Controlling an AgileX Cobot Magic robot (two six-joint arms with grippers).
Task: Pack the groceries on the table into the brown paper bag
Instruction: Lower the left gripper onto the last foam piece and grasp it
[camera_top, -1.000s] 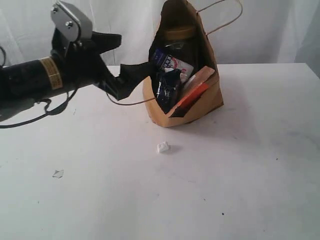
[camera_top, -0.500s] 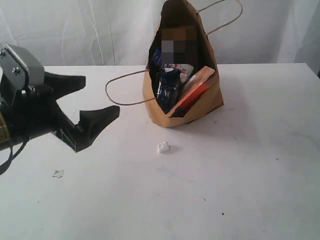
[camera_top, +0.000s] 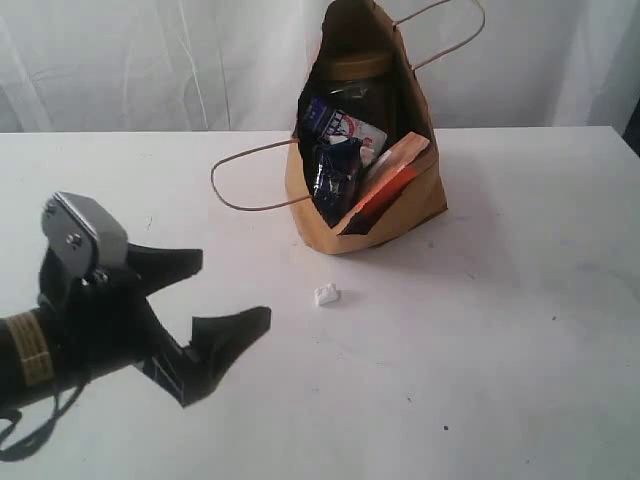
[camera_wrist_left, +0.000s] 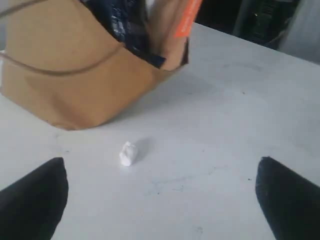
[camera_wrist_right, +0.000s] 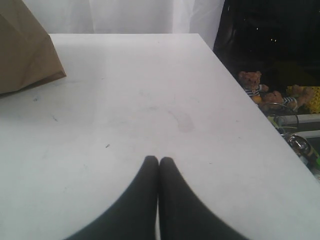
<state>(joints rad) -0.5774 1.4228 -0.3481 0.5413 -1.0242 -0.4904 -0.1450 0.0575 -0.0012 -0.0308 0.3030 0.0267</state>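
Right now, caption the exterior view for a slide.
Open left end effector hovers empty over the table, apart from the brown paper bag holding the groceries.

1 bag (camera_top: 425, 200) | 1 jar (camera_top: 355, 68) | 1 carton (camera_top: 345, 128) | 1 pouch (camera_top: 392, 178) | 1 crumb (camera_top: 326, 295)

Colour key: brown paper bag (camera_top: 420, 195) and contents
Bag kraft-brown; table (camera_top: 500, 350) plain white; noodle pack (camera_top: 335, 175) dark blue; pouch (camera_top: 400, 160) orange-brown with bright orange band; carton (camera_top: 345, 128) blue-white print; jar lid (camera_top: 352, 66) yellow.

Matt, creased kraft paper bag (camera_top: 420, 200), upper centre. Glossy plastic noodle pack (camera_top: 335, 175) inside. Smooth matt white table (camera_top: 500, 350), faintly scuffed. Matt black plastic left gripper (camera_top: 230, 290), lower left; dull metal bracket (camera_top: 85, 232).
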